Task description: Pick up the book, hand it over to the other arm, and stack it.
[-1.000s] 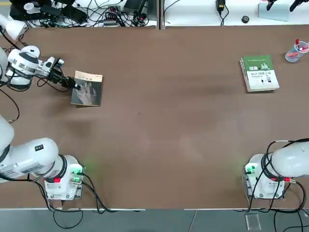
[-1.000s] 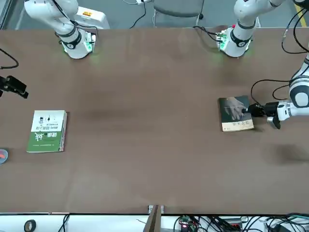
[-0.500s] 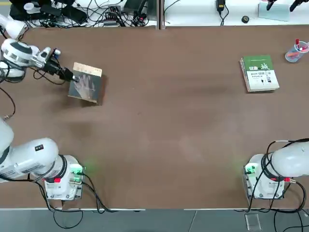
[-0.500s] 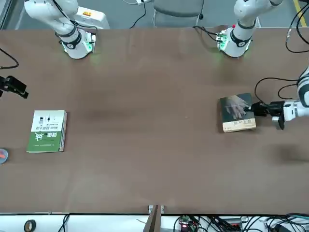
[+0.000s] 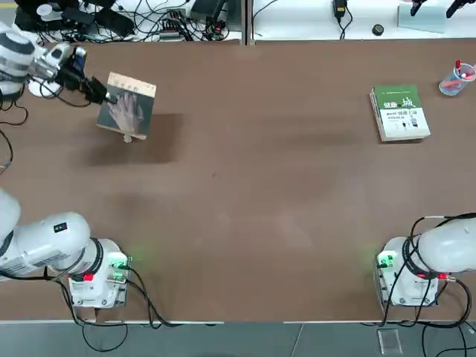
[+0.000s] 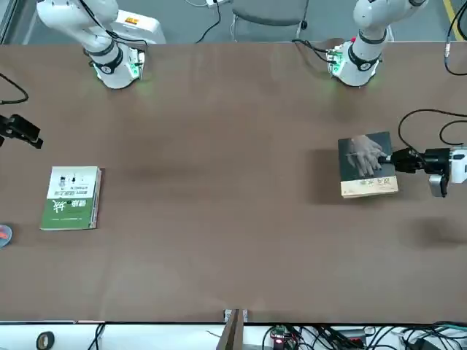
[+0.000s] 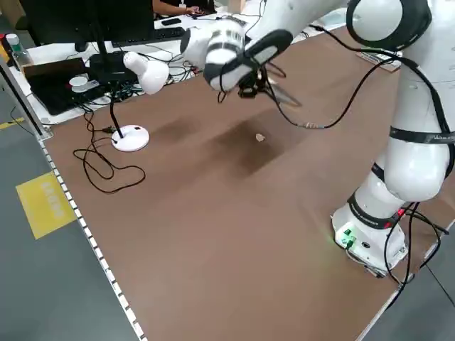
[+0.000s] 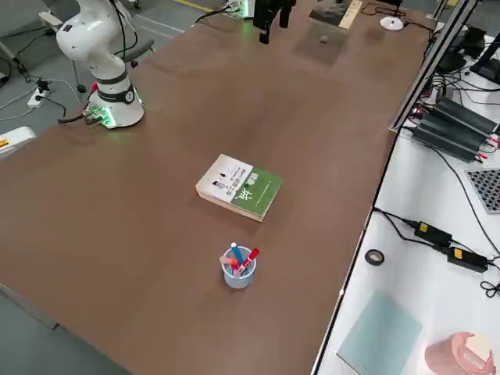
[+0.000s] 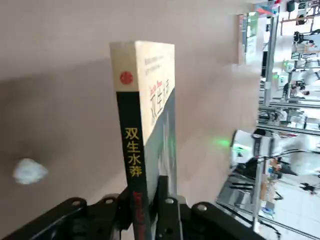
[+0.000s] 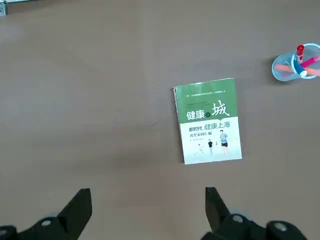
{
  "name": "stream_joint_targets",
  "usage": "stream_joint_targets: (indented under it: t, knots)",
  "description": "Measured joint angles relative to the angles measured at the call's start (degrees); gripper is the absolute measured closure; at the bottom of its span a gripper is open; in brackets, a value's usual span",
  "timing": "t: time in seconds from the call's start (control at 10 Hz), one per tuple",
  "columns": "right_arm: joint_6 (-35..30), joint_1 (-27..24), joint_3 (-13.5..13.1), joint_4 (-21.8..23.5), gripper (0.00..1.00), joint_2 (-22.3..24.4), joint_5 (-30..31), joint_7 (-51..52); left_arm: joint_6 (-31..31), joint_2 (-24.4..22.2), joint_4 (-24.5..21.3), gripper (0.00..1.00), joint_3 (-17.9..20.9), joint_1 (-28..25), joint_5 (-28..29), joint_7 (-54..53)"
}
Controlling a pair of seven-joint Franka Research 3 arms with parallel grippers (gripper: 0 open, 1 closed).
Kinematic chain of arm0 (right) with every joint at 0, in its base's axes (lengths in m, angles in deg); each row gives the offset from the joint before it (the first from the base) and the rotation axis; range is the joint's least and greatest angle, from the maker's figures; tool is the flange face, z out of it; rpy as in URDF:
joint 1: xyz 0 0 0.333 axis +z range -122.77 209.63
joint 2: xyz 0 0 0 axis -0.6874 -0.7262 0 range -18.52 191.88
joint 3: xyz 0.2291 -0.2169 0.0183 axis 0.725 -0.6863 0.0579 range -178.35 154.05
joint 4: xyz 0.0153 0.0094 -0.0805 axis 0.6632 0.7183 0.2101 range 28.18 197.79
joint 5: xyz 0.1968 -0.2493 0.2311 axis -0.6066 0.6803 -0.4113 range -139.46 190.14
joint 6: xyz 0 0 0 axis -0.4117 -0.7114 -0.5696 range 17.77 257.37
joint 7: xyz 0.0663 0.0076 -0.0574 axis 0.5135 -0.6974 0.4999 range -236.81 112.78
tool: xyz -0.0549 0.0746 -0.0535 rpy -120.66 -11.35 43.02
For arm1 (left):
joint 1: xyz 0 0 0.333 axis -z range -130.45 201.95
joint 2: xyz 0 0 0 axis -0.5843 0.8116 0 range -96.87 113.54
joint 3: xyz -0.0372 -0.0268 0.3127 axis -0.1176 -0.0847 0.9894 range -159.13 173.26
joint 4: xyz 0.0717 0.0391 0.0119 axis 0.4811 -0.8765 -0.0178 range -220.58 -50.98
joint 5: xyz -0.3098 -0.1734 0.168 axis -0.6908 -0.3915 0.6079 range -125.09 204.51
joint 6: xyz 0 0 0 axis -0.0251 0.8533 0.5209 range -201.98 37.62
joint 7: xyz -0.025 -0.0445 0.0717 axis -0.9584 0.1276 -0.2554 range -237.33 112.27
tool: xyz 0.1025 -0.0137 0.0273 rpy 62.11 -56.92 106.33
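The left tool (image 5: 104, 96) clamps the dark grey paperback (image 5: 127, 106) by one edge, holding it lifted clear of the brown surface (image 5: 253, 186) at its far left; the right tool (image 10: 147, 212) hangs wide, empty, above the green-and-white book (image 10: 208, 120), beside a pen cup (image 10: 297, 62).

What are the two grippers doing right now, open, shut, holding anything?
Left gripper: shut on the book, holding it by one edge above the table.
Right gripper: open, empty, above the green-and-white book.
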Motion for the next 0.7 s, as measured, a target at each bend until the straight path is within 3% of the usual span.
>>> stream_joint_targets:
  t: [0.7]
  knots:
    - [-0.02,0.04,0.05,0.01,0.00,-0.03,0.00,0.04,5.54,-0.41,11.19,0.82,-9.33,0.32,-9.87,18.37]
